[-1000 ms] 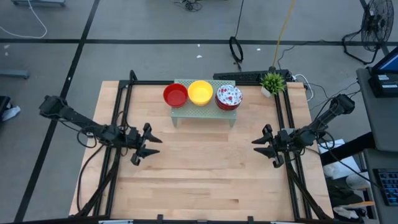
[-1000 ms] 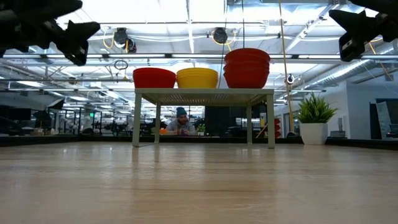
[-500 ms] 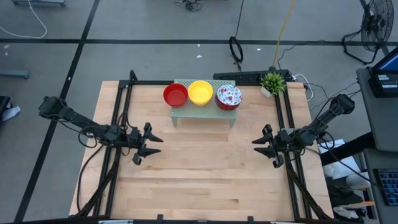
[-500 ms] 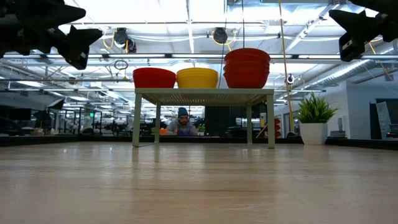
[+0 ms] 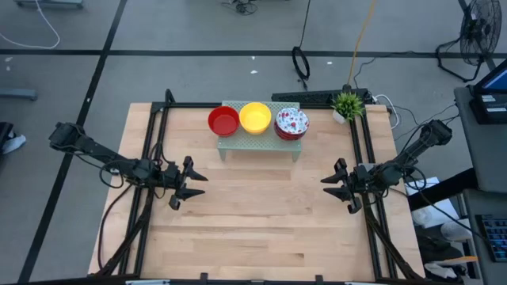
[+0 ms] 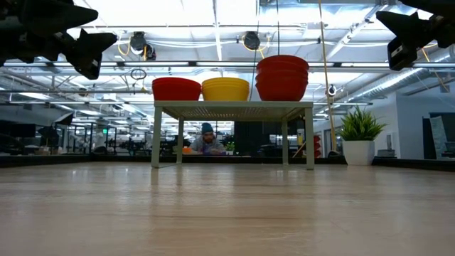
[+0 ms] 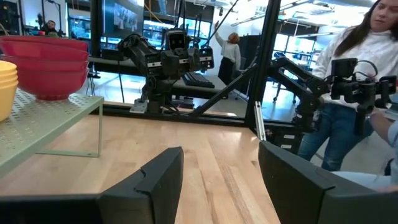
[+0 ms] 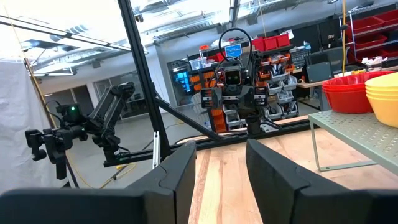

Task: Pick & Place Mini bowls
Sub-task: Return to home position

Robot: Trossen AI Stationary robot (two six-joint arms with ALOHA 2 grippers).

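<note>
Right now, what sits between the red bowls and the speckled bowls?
The yellow bowls sit there on the green rack, seen in the high view.

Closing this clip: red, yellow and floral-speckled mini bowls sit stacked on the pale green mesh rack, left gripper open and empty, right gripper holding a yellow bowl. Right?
No: the right gripper is open and empty too, per the right wrist view. The mini bowls on the pale green mesh rack and the left gripper are as stated.

No text, label, brand, number or sign can be read in any view. A blue-lit panel point(image 8: 233, 50), seen from the right wrist beyond the table point(image 8: 219, 167), carries marks too small to read.
</note>
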